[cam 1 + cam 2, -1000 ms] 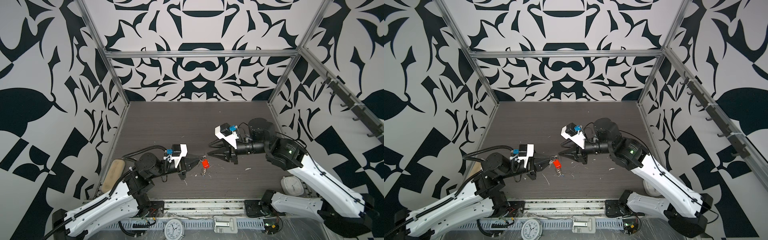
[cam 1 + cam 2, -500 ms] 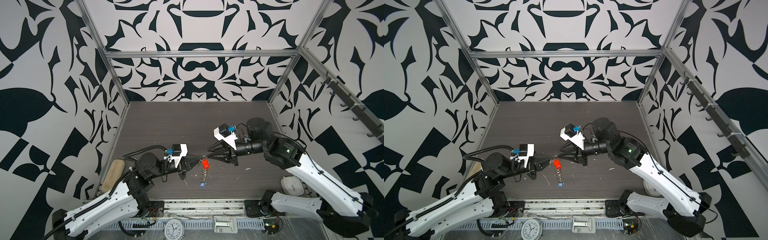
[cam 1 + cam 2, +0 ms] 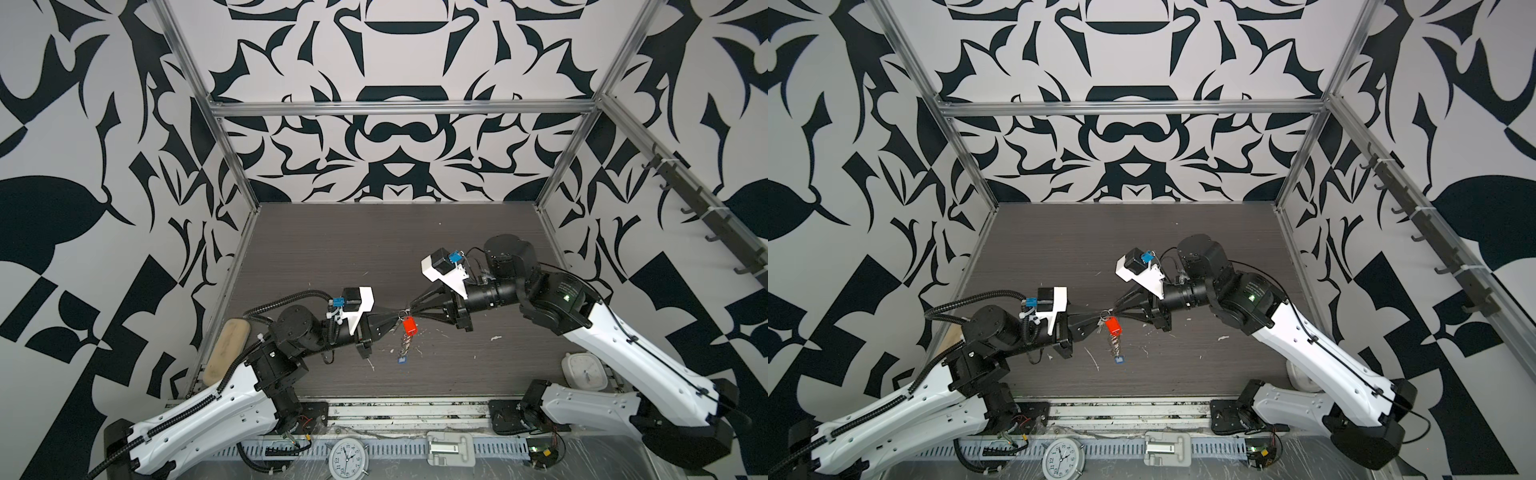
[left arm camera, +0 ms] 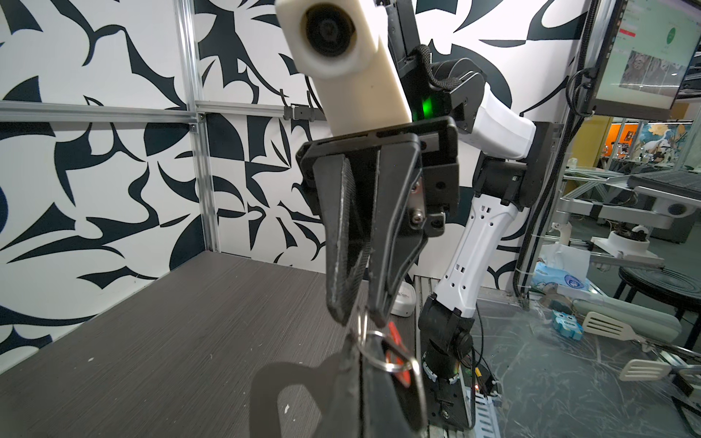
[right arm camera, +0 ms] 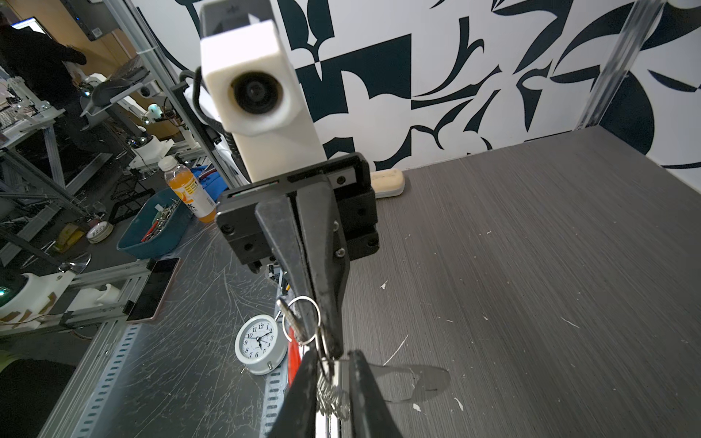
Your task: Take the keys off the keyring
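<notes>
Right pincer has narrowed around the keys, grip unclear; left pincer clenches them.

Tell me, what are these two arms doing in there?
Two robot arms meet in mid-air over the dark table, both at a bunch of keys. The left gripper is shut on the keys near the red tag. The right gripper has its jaws close around the silvery keyring, though a firm grip is unclear. The blue tag dangles lowest. No key looks detached yet.
</notes>
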`<state>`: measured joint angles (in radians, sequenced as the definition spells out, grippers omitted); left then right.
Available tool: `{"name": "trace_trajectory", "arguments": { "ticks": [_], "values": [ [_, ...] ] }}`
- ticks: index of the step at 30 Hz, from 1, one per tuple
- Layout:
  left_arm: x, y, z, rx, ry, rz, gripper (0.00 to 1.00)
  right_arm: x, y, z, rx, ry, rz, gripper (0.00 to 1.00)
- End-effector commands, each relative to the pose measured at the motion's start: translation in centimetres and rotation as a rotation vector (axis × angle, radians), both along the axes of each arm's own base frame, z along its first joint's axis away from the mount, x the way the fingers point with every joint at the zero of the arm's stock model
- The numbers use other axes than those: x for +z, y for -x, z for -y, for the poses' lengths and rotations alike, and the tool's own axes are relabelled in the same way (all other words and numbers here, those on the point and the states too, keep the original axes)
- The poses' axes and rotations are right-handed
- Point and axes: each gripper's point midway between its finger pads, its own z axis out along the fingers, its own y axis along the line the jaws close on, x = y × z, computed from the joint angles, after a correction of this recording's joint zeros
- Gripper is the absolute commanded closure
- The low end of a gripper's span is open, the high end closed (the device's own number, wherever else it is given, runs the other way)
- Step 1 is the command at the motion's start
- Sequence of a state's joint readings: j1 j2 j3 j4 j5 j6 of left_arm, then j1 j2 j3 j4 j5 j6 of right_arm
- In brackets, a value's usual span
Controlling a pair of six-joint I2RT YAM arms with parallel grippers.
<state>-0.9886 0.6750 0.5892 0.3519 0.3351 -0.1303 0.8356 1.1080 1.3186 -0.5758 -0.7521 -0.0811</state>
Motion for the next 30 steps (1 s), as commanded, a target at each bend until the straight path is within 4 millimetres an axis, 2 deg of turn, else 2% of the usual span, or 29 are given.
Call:
{"name": "trace_trajectory", "arguments": {
  "ticks": [1, 3, 8, 13, 17, 21, 25, 30],
  "values": [
    [2.4, 0.4, -0.5, 0.000, 0.067, 0.044, 1.00, 0.5, 0.4, -0.4, 0.029, -0.027, 0.009, 0.85],
    [2.4, 0.3, -0.6, 0.003, 0.069, 0.044, 1.00, 0.4, 0.4, -0.4, 0.032, -0.024, 0.006, 0.88],
    [2.4, 0.1, -0.7, 0.019, 0.071, 0.043, 1.00, 0.4, 0.8, -0.8, 0.055, -0.025, -0.004, 0.88],
    [2.2, 0.0, -0.7, 0.026, 0.068, 0.040, 1.00, 0.4, 1.1, -0.9, 0.067, -0.028, -0.002, 1.00],
    [2.2, -0.1, -0.6, 0.026, 0.066, 0.035, 1.00, 0.7, 1.3, -1.1, 0.072, -0.039, -0.002, 1.00],
    [2.1, -1.2, -0.9, 0.087, 0.068, -0.007, 1.00, 1.1, 0.3, -1.0, -0.012, -0.052, 0.034, 1.00],
    [1.6, -2.1, -1.5, 0.144, 0.061, -0.050, 0.80, 1.4, -0.8, -0.5, -0.099, -0.036, 0.058, 1.00],
    [0.6, -3.3, -2.4, 0.230, 0.019, -0.121, 0.69, 0.4, -2.5, 0.2, -0.208, 0.029, 0.068, 1.00]
  ]
}}
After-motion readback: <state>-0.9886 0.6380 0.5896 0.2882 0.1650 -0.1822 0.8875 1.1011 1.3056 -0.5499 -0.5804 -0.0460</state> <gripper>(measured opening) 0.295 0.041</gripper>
